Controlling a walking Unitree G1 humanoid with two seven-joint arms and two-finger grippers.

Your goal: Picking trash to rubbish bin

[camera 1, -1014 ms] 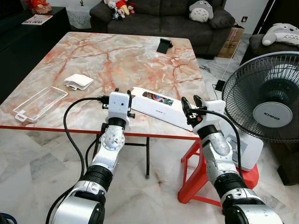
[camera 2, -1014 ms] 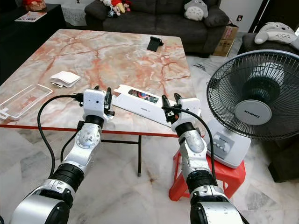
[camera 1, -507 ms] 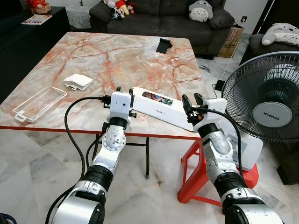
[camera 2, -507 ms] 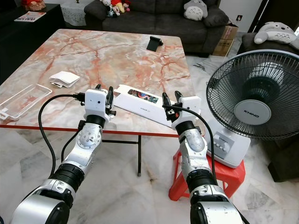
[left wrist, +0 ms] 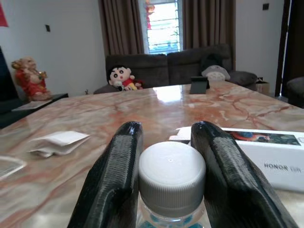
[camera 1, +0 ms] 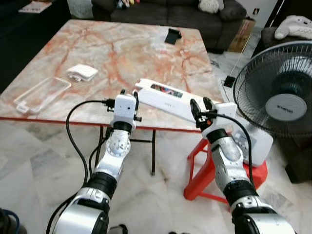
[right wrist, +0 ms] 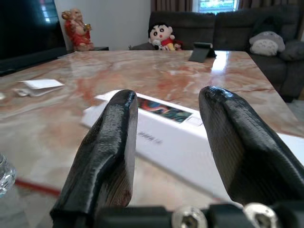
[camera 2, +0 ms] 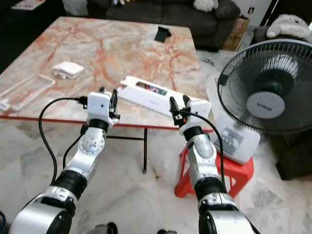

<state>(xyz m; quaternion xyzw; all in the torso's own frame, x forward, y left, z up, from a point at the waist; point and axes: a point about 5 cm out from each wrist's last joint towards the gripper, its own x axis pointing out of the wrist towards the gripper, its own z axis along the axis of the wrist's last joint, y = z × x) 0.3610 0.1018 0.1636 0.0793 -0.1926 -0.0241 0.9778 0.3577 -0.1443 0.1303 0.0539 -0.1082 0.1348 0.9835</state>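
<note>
Bottle between left tool fingers at table edge.

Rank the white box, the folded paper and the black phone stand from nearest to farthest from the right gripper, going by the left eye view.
From the right gripper:
1. White box, just ahead, at the table's near edge.
2. Folded paper, far across on the left.
3. Black phone stand, at the far edge; close to call with the paper.

I'm getting slightly soft, motion-blurred head views under even daylight. In the left wrist view a bright window at upper centre throws glare across the glossy tabletop. Both wrist views show the close black fingers sharply; the backgrounds are softer.
</note>
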